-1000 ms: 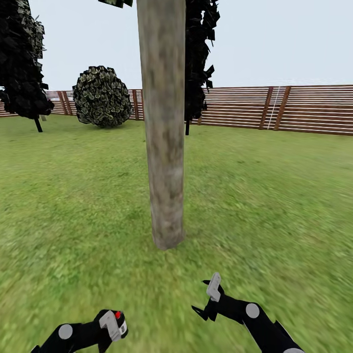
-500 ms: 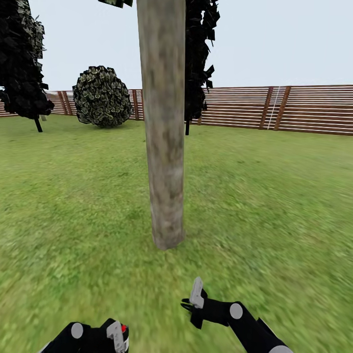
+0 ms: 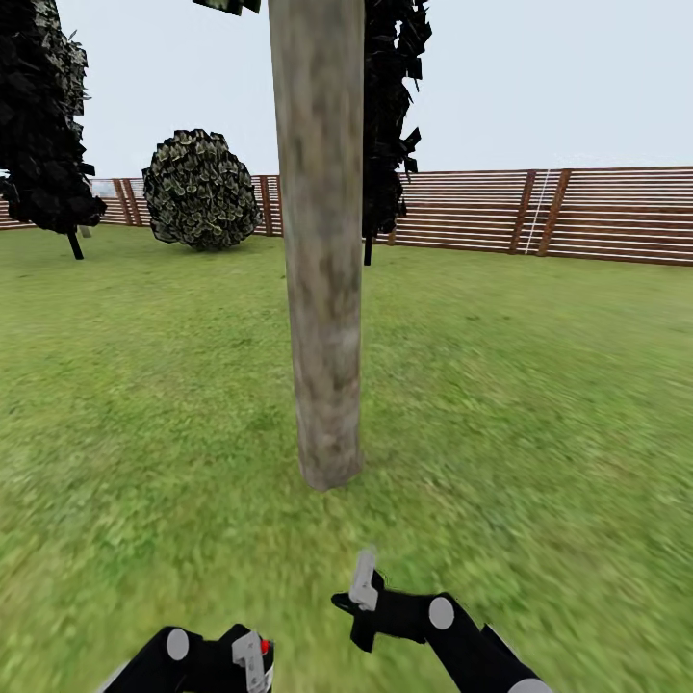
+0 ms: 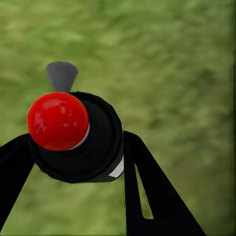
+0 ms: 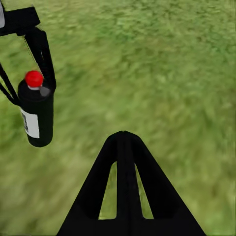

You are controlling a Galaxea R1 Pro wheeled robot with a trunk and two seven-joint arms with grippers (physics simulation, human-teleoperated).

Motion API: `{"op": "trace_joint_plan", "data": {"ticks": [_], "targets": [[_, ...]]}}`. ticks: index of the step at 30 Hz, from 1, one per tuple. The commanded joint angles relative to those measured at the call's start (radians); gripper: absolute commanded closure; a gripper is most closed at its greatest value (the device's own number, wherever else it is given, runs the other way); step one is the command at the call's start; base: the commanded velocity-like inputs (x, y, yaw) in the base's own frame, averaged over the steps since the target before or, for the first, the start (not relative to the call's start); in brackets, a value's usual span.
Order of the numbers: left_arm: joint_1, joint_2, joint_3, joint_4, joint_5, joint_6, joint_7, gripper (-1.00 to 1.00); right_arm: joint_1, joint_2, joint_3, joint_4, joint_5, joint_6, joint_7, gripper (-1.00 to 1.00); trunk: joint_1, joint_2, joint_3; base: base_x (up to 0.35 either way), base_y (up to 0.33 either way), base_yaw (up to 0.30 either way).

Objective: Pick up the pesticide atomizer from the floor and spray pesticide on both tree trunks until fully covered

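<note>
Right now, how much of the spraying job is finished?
Done: the atomizer is off the grass, held in the left gripper. In hand: the robot faces one trunk, right gripper shut and empty. Left: no spray shows on that trunk, so both trees seem still to do.

You're outdoors in a garden: open lawn [image 3: 539,385] underfoot, brown slatted wooden fence [image 3: 577,214] closing the far edge, pale tree trunk [image 3: 322,241] dead ahead, a rounded bush [image 3: 200,190], dark trees [image 3: 43,125], probably conifers. Grey sky above.
</note>
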Motion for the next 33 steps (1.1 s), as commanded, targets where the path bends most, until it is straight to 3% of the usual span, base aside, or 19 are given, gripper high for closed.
{"op": "trace_joint_plan", "data": {"ticks": [1,5,8,16,23,28,33], "targets": [[0.000,-0.004,-0.001,0.000,-0.002,0.000,0.000,1.00,0.000,0.001,0.021,0.000,0.000,0.000,0.000,1.00,0.000,0.000,0.000,0.000,0.000,0.000],[-0.001,-0.016,-0.003,-0.001,-0.004,-0.001,-0.001,1.00,0.000,0.003,0.065,-0.001,0.000,0.000,0.000,1.00,0.000,0.000,0.000,0.000,0.000,0.000],[-0.006,-0.025,-0.004,-0.003,-0.032,-0.003,-0.002,1.00,-0.004,0.004,0.076,-0.001,0.000,0.000,0.000,1.00,0.000,0.000,0.000,0.000,0.000,0.000],[-0.024,-0.029,-0.003,-0.003,-0.051,-0.009,-0.004,1.00,-0.010,0.004,0.080,0.000,0.000,0.000,0.000,1.00,0.000,0.000,0.000,0.000,0.000,0.000],[-0.038,-0.050,-0.005,-0.010,-0.052,-0.014,-0.005,1.00,-0.011,0.004,0.080,0.001,0.000,0.000,0.000,1.00,0.000,0.000,0.000,0.000,0.000,0.000],[-0.050,-0.064,-0.050,-0.017,-0.059,-0.011,-0.003,1.00,-0.011,0.004,0.080,0.000,0.000,0.000,0.000,1.00,0.000,0.000,0.000,0.000,0.000,0.000],[-0.057,-0.070,-0.056,-0.030,-0.059,-0.010,-0.003,1.00,-0.011,0.005,0.080,0.000,0.000,0.000,0.000,1.00,0.000,0.000,0.000,0.000,0.000,0.000]]}}
